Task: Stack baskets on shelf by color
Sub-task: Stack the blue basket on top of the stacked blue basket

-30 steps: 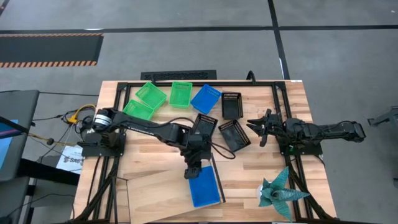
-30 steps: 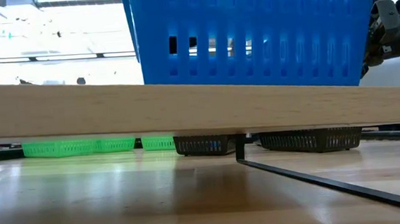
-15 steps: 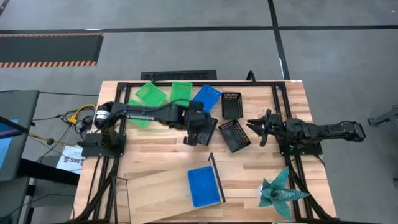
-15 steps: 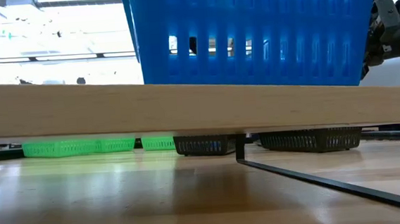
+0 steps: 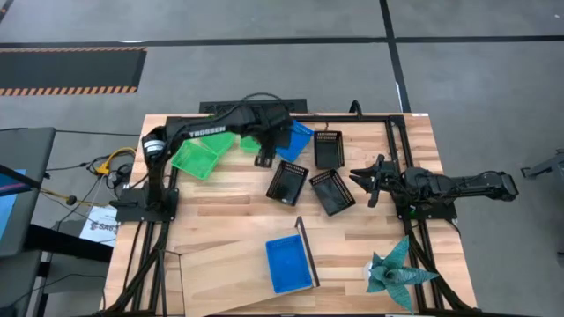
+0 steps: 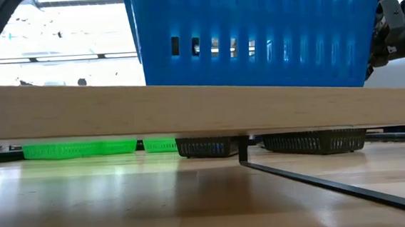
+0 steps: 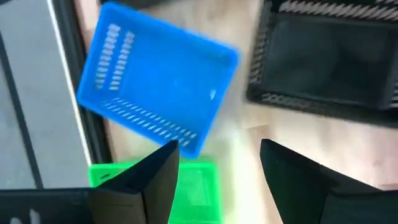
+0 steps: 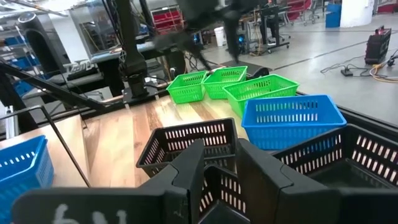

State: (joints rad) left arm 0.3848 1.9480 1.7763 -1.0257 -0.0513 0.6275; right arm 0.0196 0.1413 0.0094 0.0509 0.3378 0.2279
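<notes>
A blue basket (image 5: 289, 262) rests by its bottom on the light-wood shelf (image 5: 225, 273), beside the shelf's black upright (image 5: 304, 242); it fills the low view (image 6: 254, 31). My left gripper (image 5: 264, 151) is open and empty near the far edge, just above another blue basket (image 5: 295, 139), which also shows in the left wrist view (image 7: 155, 81). Green baskets (image 5: 196, 158) lie at the far left, partly hidden by the arm. Three black baskets (image 5: 287, 180) (image 5: 328, 150) (image 5: 333, 191) lie mid-table. My right gripper (image 5: 364, 183) is open and empty at the right, facing the black baskets (image 8: 186, 140).
A teal spiky-leaved plant stands at the near right corner. The black frame rails (image 5: 392, 150) run along the table's sides. Bare slatted tabletop (image 5: 211, 211) lies between the shelf and the baskets.
My left gripper has left the blue basket on the shelf and swung across the table toward the far edge, over the black baskets, ending above the far blue basket. The blue basket on the shelf has stayed where it was.
</notes>
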